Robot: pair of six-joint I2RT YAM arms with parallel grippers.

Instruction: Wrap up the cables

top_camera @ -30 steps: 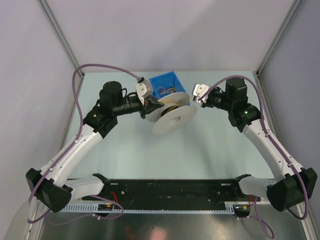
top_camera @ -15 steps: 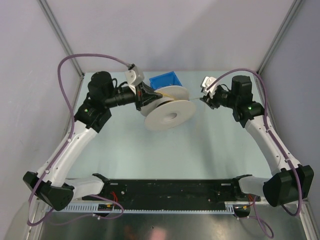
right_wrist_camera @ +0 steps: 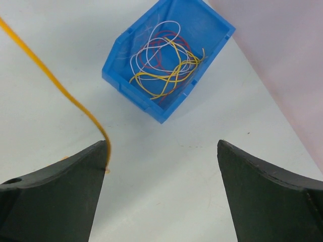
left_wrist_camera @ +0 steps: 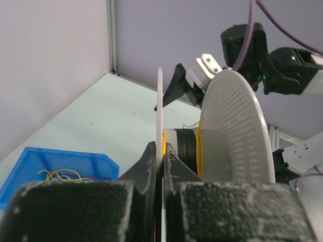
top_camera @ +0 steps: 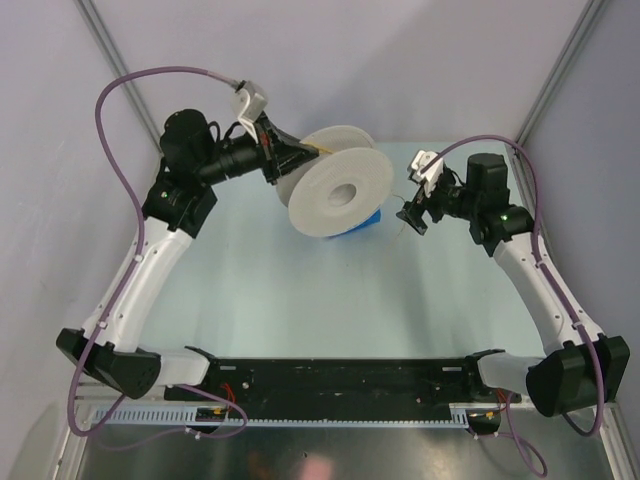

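Two arms in the top view: left pincer (top_camera: 292, 163) clamps the white spool (top_camera: 340, 193) aloft, with right pincer (top_camera: 411, 217) just beyond the spool's far side.
Left wrist: jaws are pinched tight on the near flange edge. The yellow cable (left_wrist_camera: 200, 146) is wound on the hub ahead of them, and the blue bin (left_wrist_camera: 17, 174) sits below-left.
Right wrist: jaws are wide, holding nothing. The orange-yellow strand (right_wrist_camera: 65, 91) only brushes one finger (right_wrist_camera: 55, 191), and the loose cables (right_wrist_camera: 166, 63) lie in the bin ahead.
Risk: the ungripped strand slips off and goes slack, so turns loosen off the hub.
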